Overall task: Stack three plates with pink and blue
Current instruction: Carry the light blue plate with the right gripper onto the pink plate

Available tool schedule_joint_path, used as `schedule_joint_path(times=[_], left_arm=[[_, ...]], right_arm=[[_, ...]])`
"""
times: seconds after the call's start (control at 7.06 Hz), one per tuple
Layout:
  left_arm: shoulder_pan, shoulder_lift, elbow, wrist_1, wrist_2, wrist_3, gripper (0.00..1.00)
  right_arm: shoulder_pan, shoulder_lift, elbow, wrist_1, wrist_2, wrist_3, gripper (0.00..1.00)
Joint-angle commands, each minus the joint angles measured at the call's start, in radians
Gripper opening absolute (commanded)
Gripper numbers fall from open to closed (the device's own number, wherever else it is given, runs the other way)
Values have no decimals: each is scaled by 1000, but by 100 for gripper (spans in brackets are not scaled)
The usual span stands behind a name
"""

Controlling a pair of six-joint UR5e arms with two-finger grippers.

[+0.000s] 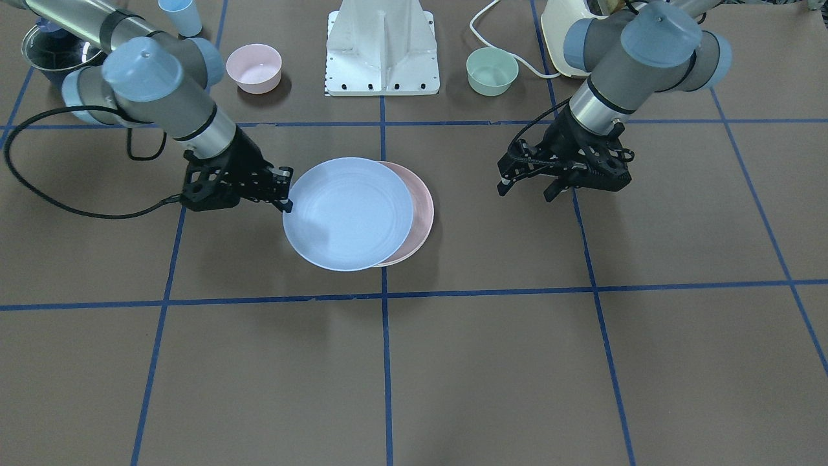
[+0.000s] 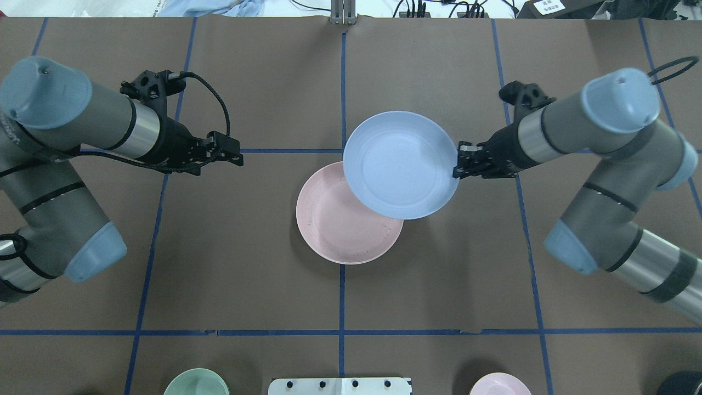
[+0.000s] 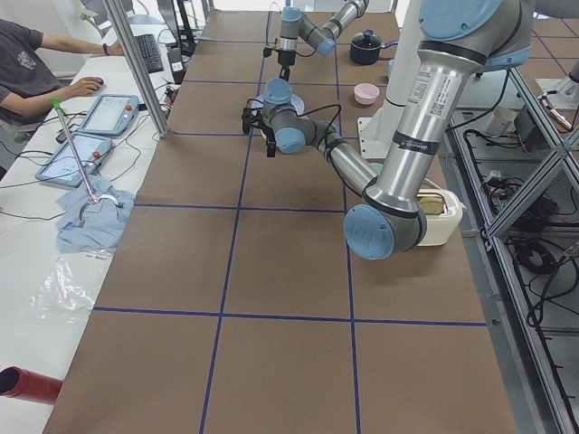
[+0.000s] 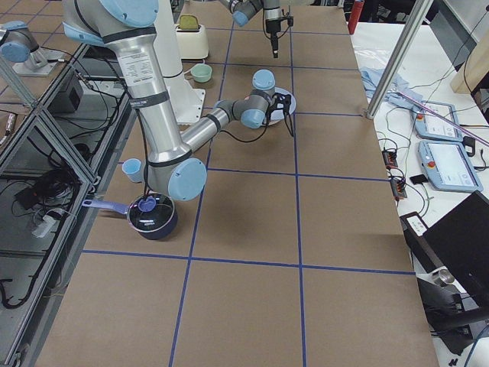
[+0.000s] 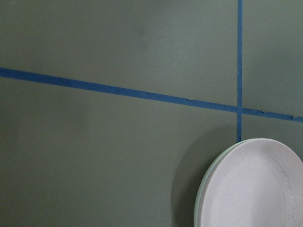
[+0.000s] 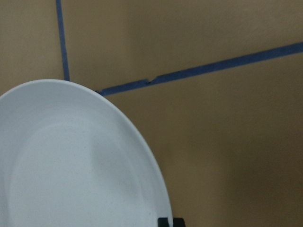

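My right gripper (image 2: 458, 165) is shut on the rim of the light blue plate (image 2: 400, 164) and holds it level in the air, partly over the pale pink plate (image 2: 340, 225). The pink plate lies on the table at the middle. In the left wrist view a thin paler rim (image 5: 200, 203) shows under the pink plate's (image 5: 253, 187) edge; this is the cream-white plate. My left gripper (image 2: 235, 153) is open and empty, hovering left of the plates. In the front view the blue plate (image 1: 349, 213) covers most of the pink one (image 1: 422, 207). The right wrist view shows the blue plate (image 6: 71, 161).
At the robot's side stand a small pink bowl (image 1: 253, 66), a small green bowl (image 1: 491, 70), a blue cup (image 1: 180, 16), a dark pot (image 1: 48, 48) and a cream appliance (image 1: 561, 32) with a cable. The white robot base (image 1: 383, 48) is between the bowls.
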Motion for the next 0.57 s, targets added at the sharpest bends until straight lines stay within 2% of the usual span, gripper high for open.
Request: schedule_joint_path(times=[0.0,0.28,0.42], left_arm=[[-3,4,-2,6,-1,6,100],[-2,4,-2,6,-1,6,100],[-3,5,-2,6,-1,6,100]], right_arm=[[-57,31,-24,-13,-52,3,0],[-67,36,-24,-13,-52,3,0],[-65,43,-25,-13,-54,3,78]])
